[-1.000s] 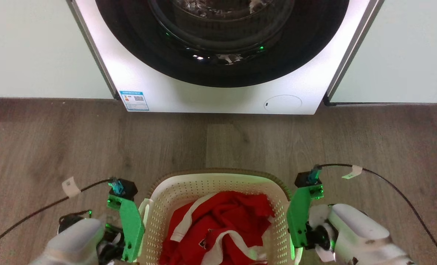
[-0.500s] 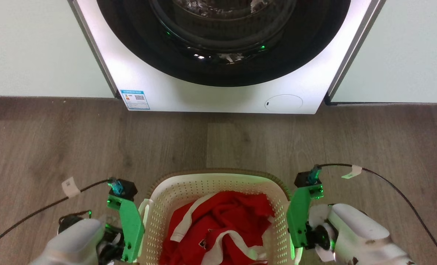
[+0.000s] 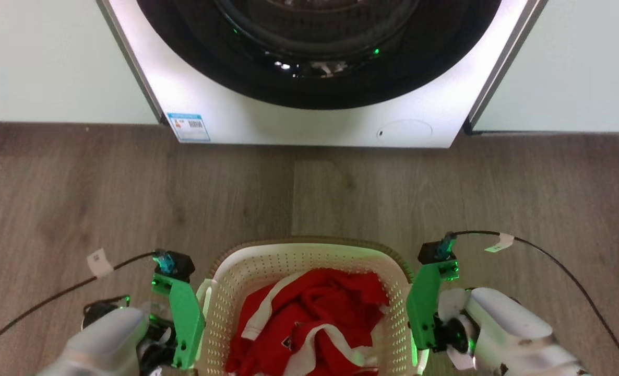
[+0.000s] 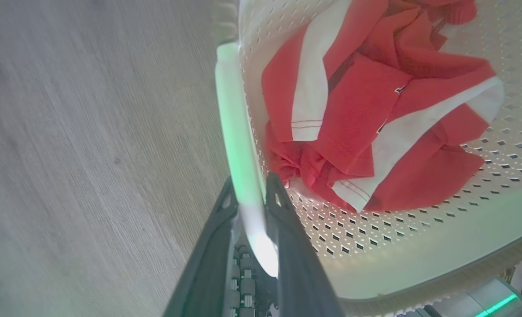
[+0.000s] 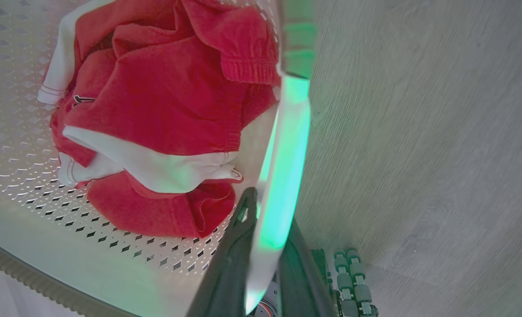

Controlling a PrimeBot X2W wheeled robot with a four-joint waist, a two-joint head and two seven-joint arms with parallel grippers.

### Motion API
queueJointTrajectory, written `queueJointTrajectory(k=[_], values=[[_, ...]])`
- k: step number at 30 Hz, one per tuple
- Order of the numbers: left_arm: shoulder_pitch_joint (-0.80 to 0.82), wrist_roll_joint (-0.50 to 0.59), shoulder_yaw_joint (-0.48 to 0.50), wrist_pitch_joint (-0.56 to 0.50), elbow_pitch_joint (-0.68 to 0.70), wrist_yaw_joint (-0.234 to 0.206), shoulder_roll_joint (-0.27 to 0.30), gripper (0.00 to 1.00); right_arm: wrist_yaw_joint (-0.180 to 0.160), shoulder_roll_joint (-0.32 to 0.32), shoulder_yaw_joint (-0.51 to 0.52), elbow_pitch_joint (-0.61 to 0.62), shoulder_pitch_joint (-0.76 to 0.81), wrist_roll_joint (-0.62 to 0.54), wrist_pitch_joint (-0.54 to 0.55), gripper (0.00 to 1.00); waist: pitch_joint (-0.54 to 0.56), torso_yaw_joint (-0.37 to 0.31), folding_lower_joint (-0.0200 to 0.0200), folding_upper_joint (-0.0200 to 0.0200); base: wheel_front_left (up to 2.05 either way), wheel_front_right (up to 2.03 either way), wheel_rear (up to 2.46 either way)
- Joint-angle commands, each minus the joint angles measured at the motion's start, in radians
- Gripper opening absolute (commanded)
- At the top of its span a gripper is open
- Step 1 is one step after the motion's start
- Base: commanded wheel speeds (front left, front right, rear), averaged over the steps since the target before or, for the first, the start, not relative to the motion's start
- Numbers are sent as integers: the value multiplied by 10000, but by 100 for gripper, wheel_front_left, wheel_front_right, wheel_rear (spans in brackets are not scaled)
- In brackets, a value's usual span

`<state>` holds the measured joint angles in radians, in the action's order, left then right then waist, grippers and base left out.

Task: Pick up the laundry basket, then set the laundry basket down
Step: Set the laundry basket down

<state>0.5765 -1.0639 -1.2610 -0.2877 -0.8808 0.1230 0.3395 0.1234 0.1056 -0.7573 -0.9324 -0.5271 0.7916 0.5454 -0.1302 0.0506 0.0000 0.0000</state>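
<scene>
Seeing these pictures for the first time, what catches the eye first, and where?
First the red-and-white garment, crumpled inside the cream laundry basket at the bottom centre of the head view. Then the washing machine with its dark round door, straight ahead across the wooden floor. The left gripper and right gripper each clamp a white side handle.

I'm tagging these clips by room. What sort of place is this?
Probably a home laundry area: a white front-loading washing machine stands on wood-look flooring, and a cream perforated plastic laundry basket holds a red-and-white garment.
</scene>
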Motion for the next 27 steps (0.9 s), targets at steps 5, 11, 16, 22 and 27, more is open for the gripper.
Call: queueJointTrajectory(k=[5, 11, 16, 22, 27], values=[[937, 275, 107, 534, 143, 52, 228, 0, 73, 98, 85, 492, -710, -276, -319, 0, -952, 20, 0, 0, 0, 0, 0], [1464, 445, 158, 953, -98, 55, -92, 0, 73, 189, 78, 494, -1190, -984, -1006, 0, -2210, 77, 0, 0, 0, 0, 0], [1782, 586, 204, 1599, -544, 59, -497, 0, 73, 37, 259, 249, -1449, -1364, -1678, 0, -3038, 110, 0, 0, 0, 0, 0], [2172, 776, 197, 2431, -1252, 67, -944, 0, 73, -187, 536, -243, -1888, -1685, -2252, 0, -3914, 97, 0, 0, 0, 0, 0], [2561, 918, 191, 3033, -1902, 71, -1307, 0, 73, -340, 657, -771, -2226, -2043, -2727, 0, -4599, 93, 0, 0, 0, 0, 0]])
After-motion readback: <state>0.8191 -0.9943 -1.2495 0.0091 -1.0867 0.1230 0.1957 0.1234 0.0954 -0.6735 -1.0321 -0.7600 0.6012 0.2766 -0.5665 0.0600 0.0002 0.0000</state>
